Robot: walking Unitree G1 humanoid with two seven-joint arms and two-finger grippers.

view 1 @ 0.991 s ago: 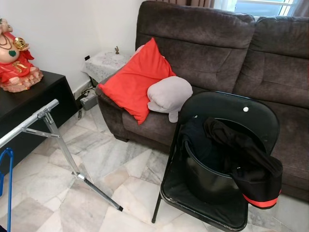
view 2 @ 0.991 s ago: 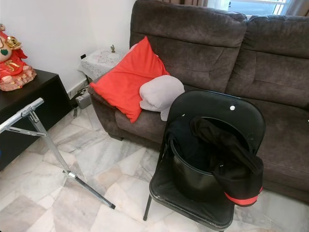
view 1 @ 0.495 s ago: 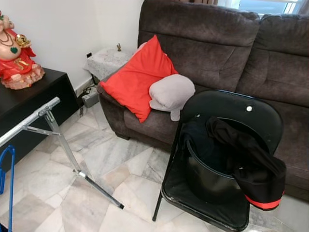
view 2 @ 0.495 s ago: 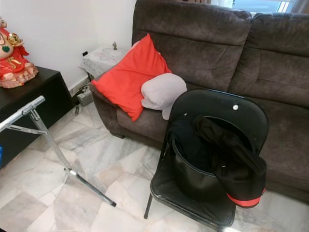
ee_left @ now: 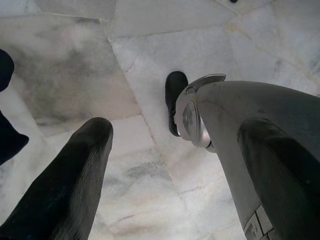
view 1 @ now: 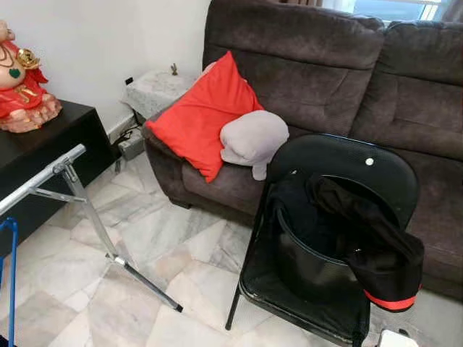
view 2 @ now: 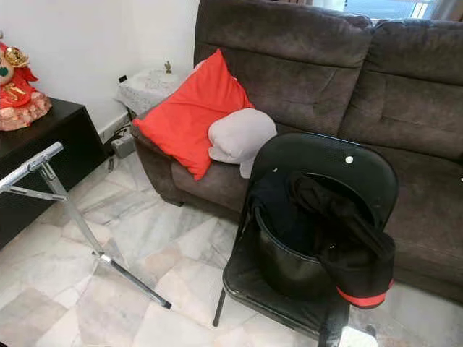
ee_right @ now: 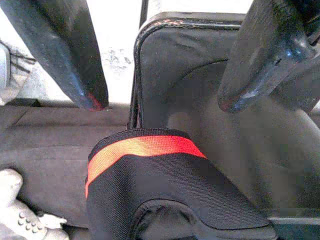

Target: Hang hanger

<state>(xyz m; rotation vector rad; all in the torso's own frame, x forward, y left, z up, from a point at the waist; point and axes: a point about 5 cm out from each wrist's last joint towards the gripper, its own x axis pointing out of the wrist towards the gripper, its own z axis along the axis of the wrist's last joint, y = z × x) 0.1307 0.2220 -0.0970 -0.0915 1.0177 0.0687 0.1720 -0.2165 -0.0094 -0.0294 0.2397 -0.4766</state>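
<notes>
Since a moment ago the whole scene has slid slightly in the head views, so the camera has shifted, not the furniture; a pale corner of the robot now pokes in at the bottom edge by the chair (view 1: 340, 166). That suggests the robot is repositioning, with hanging not yet begun.

At the far left edge stands the blue hanger (view 1: 10, 275), below the silver rack bar (view 1: 43, 179) it presumably belongs on.

On the chair seat sits a black bucket (view 1: 307, 267), holding dark clothing; a black garment with a red band (view 1: 376, 253) spills over its rim.

In its wrist view the right hand (ee_right: 160, 75) is above that red band, fingers apart and empty. The left hand (ee_left: 175, 165) points at the marble floor (ee_left: 75, 75), fingers apart, holding nothing.
</notes>
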